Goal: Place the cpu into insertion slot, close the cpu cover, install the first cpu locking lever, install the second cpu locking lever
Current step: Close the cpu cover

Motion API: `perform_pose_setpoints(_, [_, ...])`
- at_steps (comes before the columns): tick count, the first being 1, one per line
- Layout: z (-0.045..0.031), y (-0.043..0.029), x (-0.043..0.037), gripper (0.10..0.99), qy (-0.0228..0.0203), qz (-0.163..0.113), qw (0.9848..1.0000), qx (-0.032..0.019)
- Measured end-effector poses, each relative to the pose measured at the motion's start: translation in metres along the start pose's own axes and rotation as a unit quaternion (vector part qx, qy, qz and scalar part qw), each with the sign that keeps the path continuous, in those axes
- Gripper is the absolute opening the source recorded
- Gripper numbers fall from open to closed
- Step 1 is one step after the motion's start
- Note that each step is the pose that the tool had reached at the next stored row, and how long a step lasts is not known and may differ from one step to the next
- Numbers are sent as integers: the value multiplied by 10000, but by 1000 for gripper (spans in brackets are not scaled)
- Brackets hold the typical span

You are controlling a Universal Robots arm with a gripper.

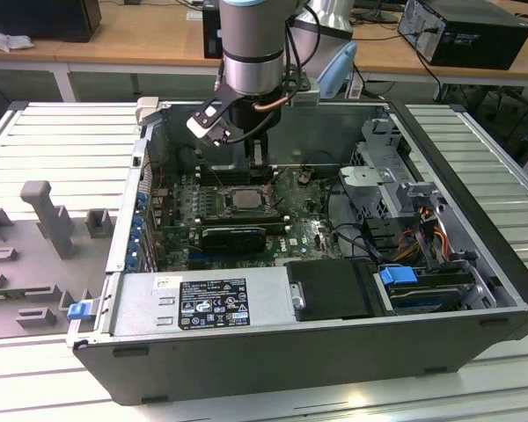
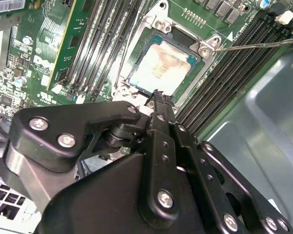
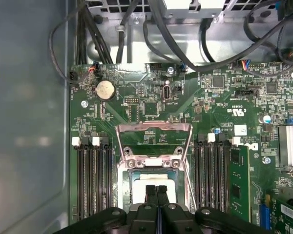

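Open computer case, lying flat on a slatted worktop; arm reaches down into its far half

- cpu: seated in the insertion slot, silver top up. The second wrist view shows pale smears on that top; in the exterior view it is just a small grey square on the green board
- cpu cover: swung up and open at the slot's far edge, clear in the first wrist view, green board visible through its window
- tool: fingers pressed together with nothing between them, tips hanging just above the cpu's near edge
- thin metal rod: runs out from a corner of the slot, across the long black memory slots that flank the slot on both sides
- coin cell and black cables: beyond the cover
- long black card: just near of the slot; power supply nearer again
- grey fixtures: on the worktop, at the exterior view's left

Obstructions: the tool's black body covers the slot's near edge in both wrist views
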State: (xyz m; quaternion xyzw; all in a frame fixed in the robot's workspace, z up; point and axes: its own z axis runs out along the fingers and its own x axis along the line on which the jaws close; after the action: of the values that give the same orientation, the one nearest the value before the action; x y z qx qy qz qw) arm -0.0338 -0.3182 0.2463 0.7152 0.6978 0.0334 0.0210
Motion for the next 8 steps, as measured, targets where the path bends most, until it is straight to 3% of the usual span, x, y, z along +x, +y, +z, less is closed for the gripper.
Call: perform_pose_setpoints(8, [-67, 33, 2, 106, 0, 1, 10000, 7])
